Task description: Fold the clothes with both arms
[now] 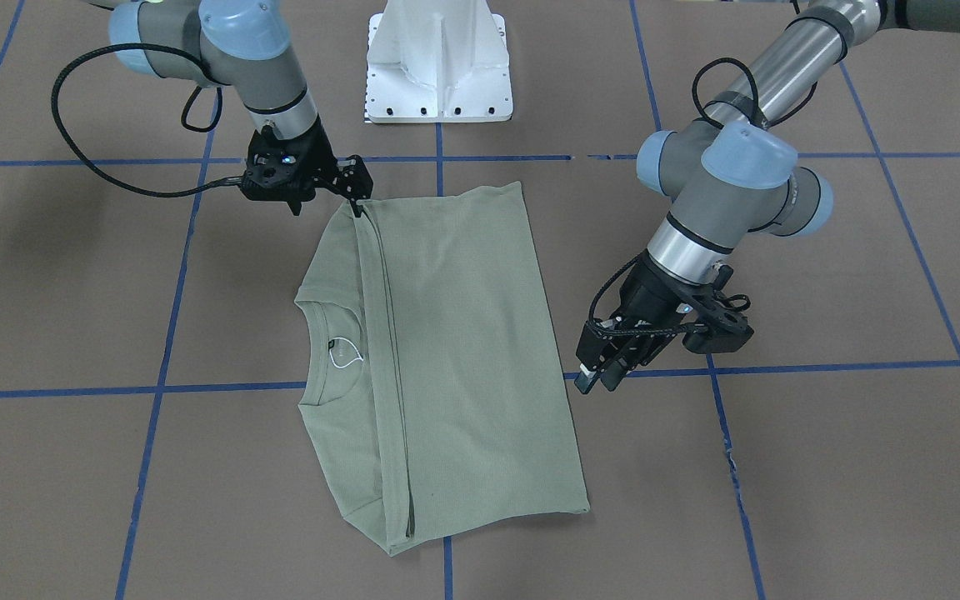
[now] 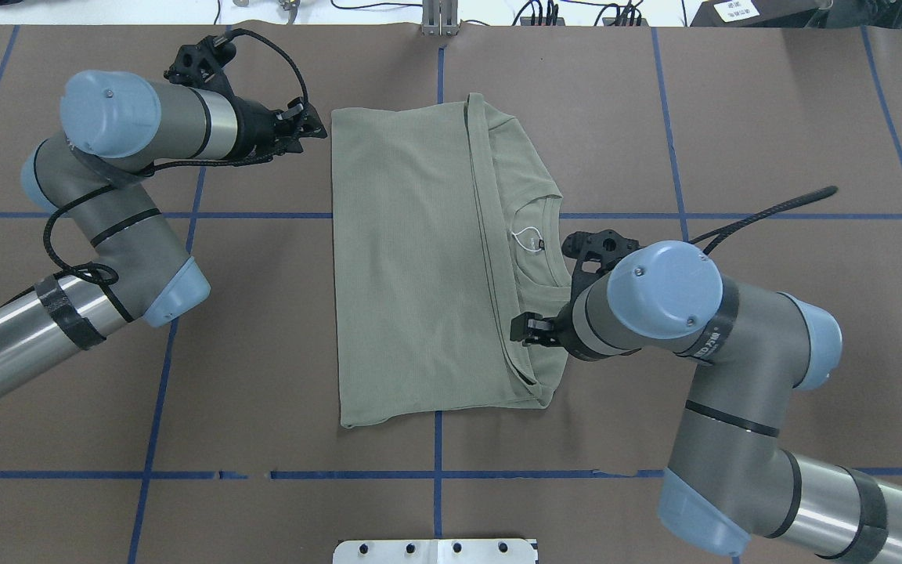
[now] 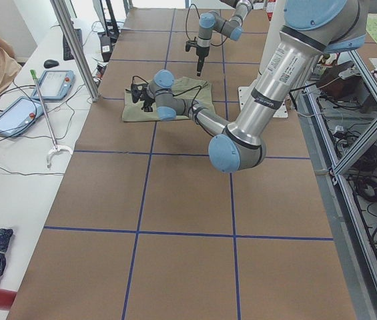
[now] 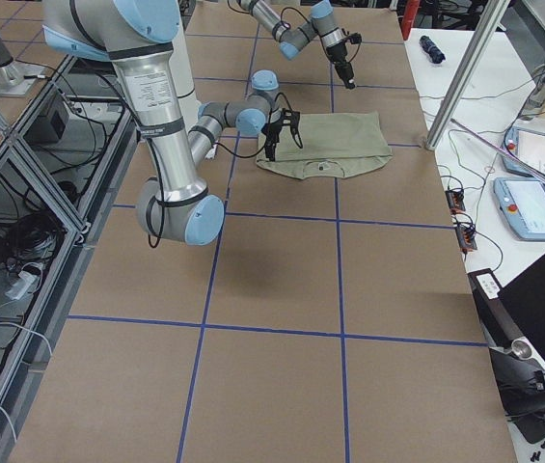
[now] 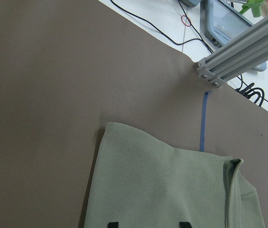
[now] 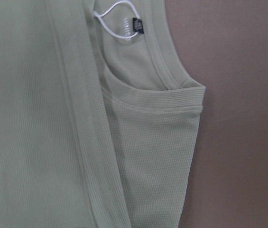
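A folded sage shirt lies flat at the centre of the brown surface in the front-facing view. Its ribbed neck and white loop sit on the left side. A wide panel covers the rest, its long edge running from the upper left corner down to the bottom hem.

The right claw sits at that upper left corner, open above the cloth where the fold begins. It is not pinching the fabric, and its own camera shows only cloth.

The left claw hangs just off the shirt's right edge, over a blue tape line. Its two fingertips stand spread apart with nothing between them, cut off at the bottom of its wrist view above the shirt's corner.

Bare surface lies on every side of the shirt, widest to the left and right. The white pedestal stands well apart at top centre. The shirt's bottom edge just reaches a vertical tape line. In the left wrist view an aluminium post stands beyond the surface's far edge at upper right.

The sleeves are tucked out of sight inside the fold. In the two side views both claws can be made out.
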Controlling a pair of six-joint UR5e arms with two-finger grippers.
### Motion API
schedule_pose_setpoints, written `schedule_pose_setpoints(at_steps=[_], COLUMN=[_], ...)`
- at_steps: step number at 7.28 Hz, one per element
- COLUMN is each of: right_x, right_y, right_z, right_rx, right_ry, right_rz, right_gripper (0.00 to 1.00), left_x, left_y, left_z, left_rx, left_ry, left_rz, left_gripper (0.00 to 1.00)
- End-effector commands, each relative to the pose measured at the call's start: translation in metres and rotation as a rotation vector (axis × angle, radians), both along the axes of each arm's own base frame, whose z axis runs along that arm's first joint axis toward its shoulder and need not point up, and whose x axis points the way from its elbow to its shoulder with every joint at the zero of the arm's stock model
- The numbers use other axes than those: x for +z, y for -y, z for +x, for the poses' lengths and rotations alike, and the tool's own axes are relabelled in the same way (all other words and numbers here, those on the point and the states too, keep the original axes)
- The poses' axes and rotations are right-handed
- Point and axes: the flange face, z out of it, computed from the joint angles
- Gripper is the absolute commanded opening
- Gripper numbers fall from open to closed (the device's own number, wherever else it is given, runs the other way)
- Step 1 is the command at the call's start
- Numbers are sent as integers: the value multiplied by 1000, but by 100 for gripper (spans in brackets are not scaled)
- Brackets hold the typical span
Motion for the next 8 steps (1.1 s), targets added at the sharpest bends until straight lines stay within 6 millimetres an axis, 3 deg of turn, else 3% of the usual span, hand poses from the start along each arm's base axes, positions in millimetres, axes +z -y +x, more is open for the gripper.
schedule_pose_setpoints(at_steps=[1,4,8], right_x=[-24,-24,-8], right_y=[3,13,12], right_z=[-32,-53,-77], right_rx=[-246,-347,-386], right_ry=[-181,-231,-271], right_rz=[175,253,245], right_gripper=[100,100,100], left_x=[5,17,19], left_y=[-1,-3,-3], left_z=[-1,-1,-1], left_rx=[1,2,2], left_ry=[3,14,17], left_rz=[-3,-15,-17], left_gripper=[52,52,53])
